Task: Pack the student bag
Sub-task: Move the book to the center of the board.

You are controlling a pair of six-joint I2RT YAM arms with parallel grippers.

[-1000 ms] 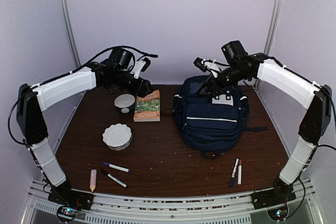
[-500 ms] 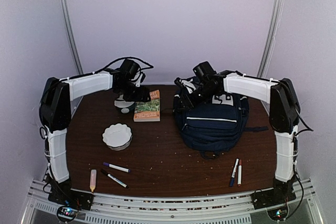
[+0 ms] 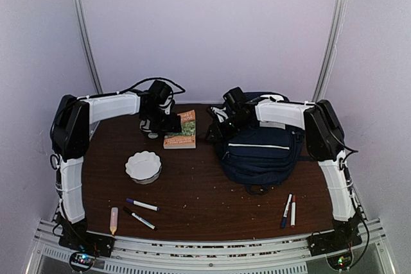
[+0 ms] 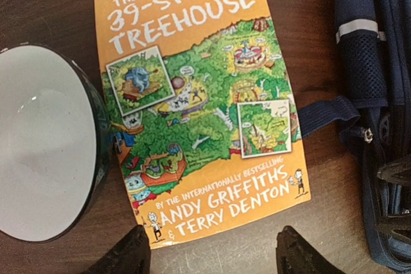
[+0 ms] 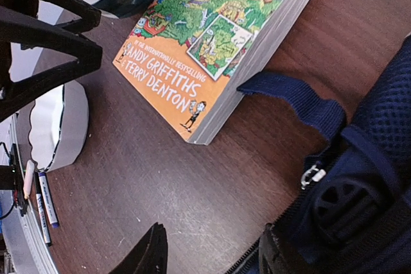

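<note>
Hovering over book (image 4: 199,107): left gripper (image 4: 215,258), jaws apart (likely for pickup); right gripper (image 5: 212,255) apart, empty, beside student bag (image 5: 366,216), presumably to open it.

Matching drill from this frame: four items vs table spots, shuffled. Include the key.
Items:
1 book
2 bag
3 fluted dish
4 pink pen

Spots:
A near edge, furthest left
B between bowl and bag
C right half, far side
D left of centre, nearer than the book

Pairs: 1-B, 2-C, 3-D, 4-A
</note>
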